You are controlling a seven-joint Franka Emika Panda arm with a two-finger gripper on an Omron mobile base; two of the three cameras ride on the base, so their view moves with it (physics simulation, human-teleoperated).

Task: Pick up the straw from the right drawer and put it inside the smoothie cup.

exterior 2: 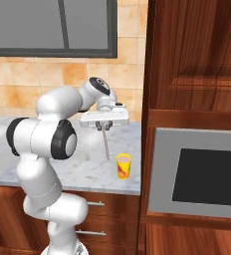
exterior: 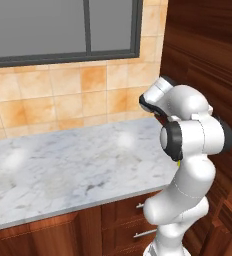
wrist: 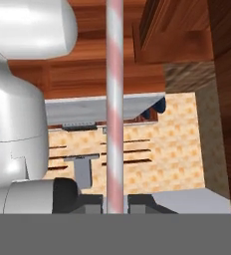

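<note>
The white robot arm's two-finger gripper (exterior 2: pixel 104 124) is closed on the thin, straight straw with pale white and pink stripes (exterior 2: pixel 106 143). In the right base view the gripper hangs above the grey-white marble desk (exterior 2: pixel 97 169), and the straw goes down from between its fingers, a little tilted, with its lower end above the desk surface. The small yellow tumbler with a red-orange mark on its side (exterior 2: pixel 123 166) stands upright on the desk near the front edge, just to the right of the straw's lower end and lower in the picture. The straw end is outside the cup, beside its rim, and the two are apart.

In the hand view the straw (wrist: pixel 114 104) runs straight up from between the two dark finger tips (wrist: pixel 90 203), which press on it from both sides.

In the left base view the arm's white elbow and dark joints stand in front of the desk (exterior: pixel 63 170), and I cannot see the gripper there.

To the right of the desk is a tall cabinet of reddish-brown wood (exterior 2: pixel 197 64) with a built-in oven with grey frame and black window (exterior 2: pixel 202 174). Behind the desk is a wall of orange-beige tiles (exterior 2: pixel 33 84) with a dark-framed window (exterior 2: pixel 53 27) above it. Under the desk front are narrow wooden drawers with silver bar handles (exterior 2: pixel 95 219).
</note>
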